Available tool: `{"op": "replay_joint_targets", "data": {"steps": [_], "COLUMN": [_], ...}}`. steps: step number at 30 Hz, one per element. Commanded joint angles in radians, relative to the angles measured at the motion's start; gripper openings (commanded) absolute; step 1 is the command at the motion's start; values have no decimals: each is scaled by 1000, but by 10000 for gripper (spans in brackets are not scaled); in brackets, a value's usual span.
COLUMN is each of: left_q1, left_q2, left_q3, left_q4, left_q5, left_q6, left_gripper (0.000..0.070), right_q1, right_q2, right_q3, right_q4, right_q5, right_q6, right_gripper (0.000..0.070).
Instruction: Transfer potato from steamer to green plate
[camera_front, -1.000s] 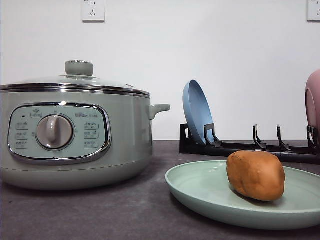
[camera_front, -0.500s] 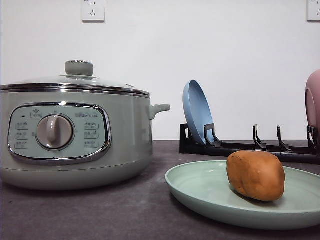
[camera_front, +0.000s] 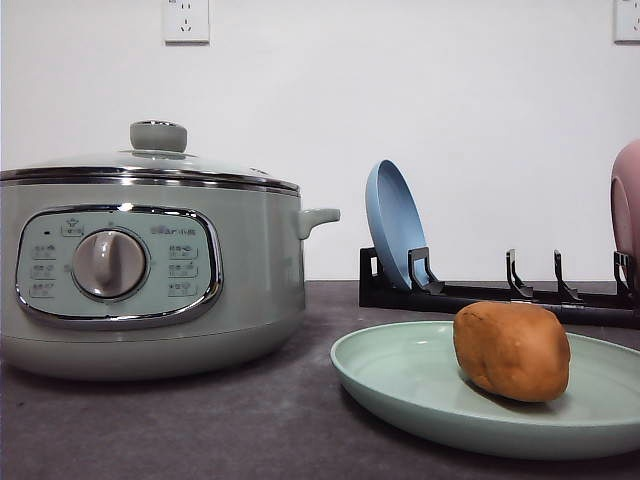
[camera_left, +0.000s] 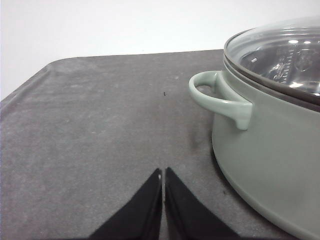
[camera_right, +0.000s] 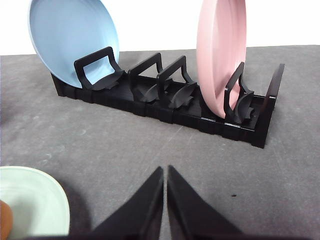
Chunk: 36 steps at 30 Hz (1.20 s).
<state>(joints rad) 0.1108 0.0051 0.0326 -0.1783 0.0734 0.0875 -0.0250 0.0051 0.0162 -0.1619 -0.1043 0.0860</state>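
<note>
Orange-brown potato (camera_front: 512, 351) rests on the green plate (camera_front: 400, 375), near the plate's centre. Long axis roughly left–right, slightly tilted; neither end clearly points anywhere. Steamer (camera_front: 150, 270) at left, glass lid on, apart from the plate. Left gripper (camera_left: 163, 172) narrowed to a slit, empty, above the tabletop (camera_left: 100, 125) beside the steamer handle. Right gripper (camera_right: 165, 170) likewise pressed together, empty, facing the black rack (camera_right: 165, 102). Judgement: transfer looks complete; next calls only for keeping both arms clear.
</note>
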Motion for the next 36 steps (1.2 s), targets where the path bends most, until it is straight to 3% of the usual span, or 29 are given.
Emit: {"op": "replay_joint_targets", "data": {"steps": [1,36], "left_q1": [3,3], "left_q2": [-2,-2], "left_q3": [-21,-21], "left_q4": [-8,-8], "left_q5": [-3,-3], "left_q6": [0,0], "left_gripper": [0,0], "right_q1": [3,3], "right_q2": [-2,-2], "right_q3": [-5,-5], "right_q4": [5,5], "right_q5": [0,0], "right_q6": [11,11], "right_gripper": [0,0]}}
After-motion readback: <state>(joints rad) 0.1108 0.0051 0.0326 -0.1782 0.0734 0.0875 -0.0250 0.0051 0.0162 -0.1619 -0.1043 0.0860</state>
